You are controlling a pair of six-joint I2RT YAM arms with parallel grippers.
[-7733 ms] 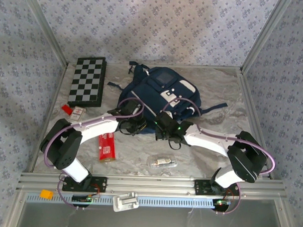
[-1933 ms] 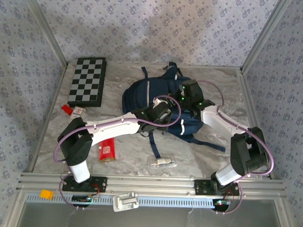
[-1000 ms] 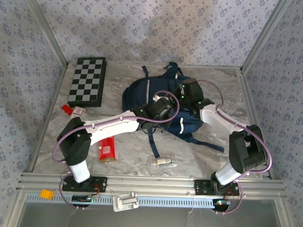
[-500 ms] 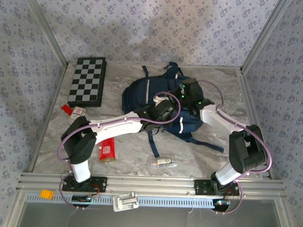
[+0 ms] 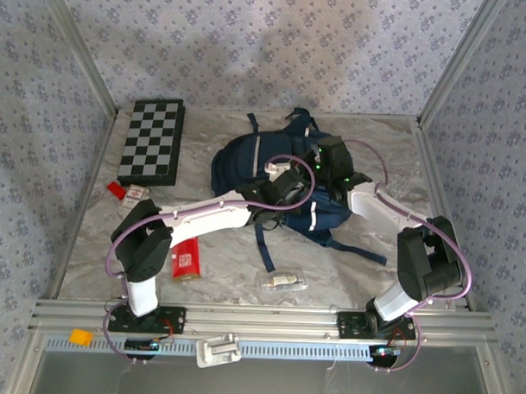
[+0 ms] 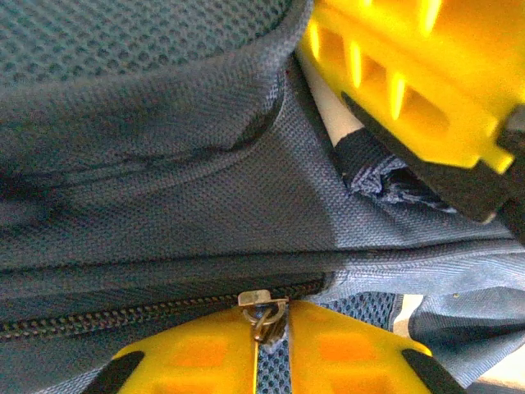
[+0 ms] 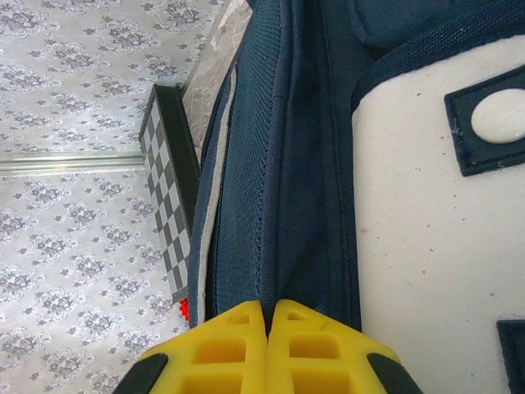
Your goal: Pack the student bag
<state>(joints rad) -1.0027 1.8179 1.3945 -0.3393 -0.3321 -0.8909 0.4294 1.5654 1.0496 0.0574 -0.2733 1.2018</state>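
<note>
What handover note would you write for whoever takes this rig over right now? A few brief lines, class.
Left gripper: shut on the zip pull.
Right gripper: shut on a seam of the bag.
The bag lies mid-table; the chessboard and red packet lie outside it.
Done: zip pull gripped, bag held.
Left, probably: open the zip, pack the loose things, close it.
</note>
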